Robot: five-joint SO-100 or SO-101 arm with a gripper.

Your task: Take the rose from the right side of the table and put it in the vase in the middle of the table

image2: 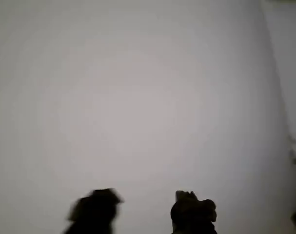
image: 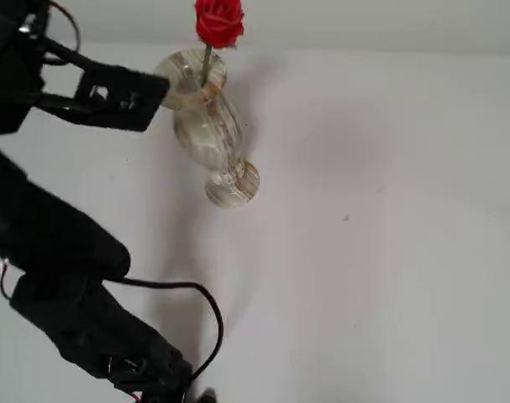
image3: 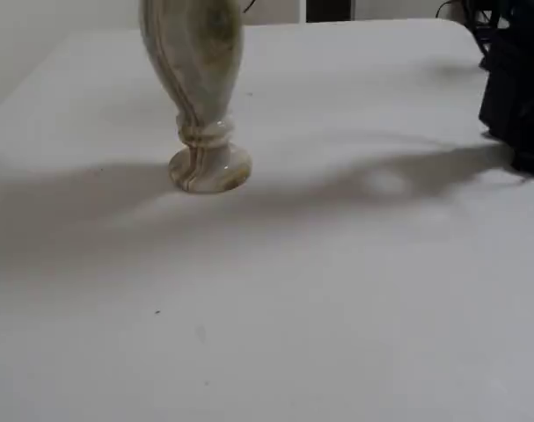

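In a fixed view looking down, the table lies bare across the whole right half and lower centre of the frame, so open room is widest there; its far edge runs along the top, just behind the vase. The left side is crowded by the black arm, whose cable loops across the lower left. The gripper reaches in from the upper left and ends just beside the vase's mouth, empty; whether it touches the rim cannot be told, and from this angle the spread of its jaws is unclear. In the wrist view two dark, blurred fingertips stand apart at the bottom edge with only pale blank surface between them, so the claw is parted and holds nothing. The rose stands upright in the vase at upper centre, its red bloom above the flared mouth and its thin stem running down inside. The vase is cream and tan with brown veins, narrow at the waist, on a round foot. In a fixed view from low down, long soft shadows cross the white matte top, and dark equipment sits at the upper right.
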